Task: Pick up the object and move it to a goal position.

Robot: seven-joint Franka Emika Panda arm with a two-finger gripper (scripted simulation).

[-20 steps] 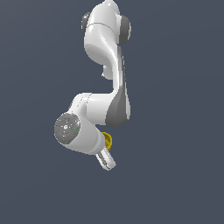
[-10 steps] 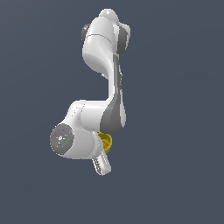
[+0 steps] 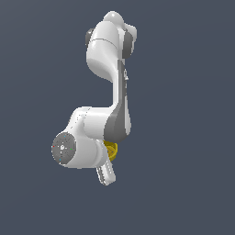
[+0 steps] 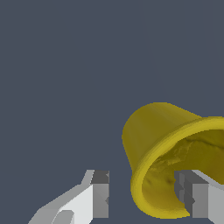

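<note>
Your white Panda arm (image 3: 110, 92) fills the middle of the exterior view against a plain dark blue-grey background. It folds downward from a rounded upper joint to a bulky lower joint with a grey circular end cap. A small patch of the yellow cup (image 3: 110, 150) peeks out just beneath the arm's grey elbow section, right beside the wrist, mostly hidden by the arm.

In the wrist view, you see the yellow cup (image 4: 164, 144) lying tilted on its side, its open mouth turned toward the camera and its thin rim curving around a rough yellow interior. The gripper (image 4: 146, 199) stands with its jaws apart. One finger (image 4: 98, 197) sits outside the cup, with a gap between it and the wall. The other finger (image 4: 194, 197) shows inside the cup's mouth. Whether either pad presses the wall, you cannot tell.
</note>
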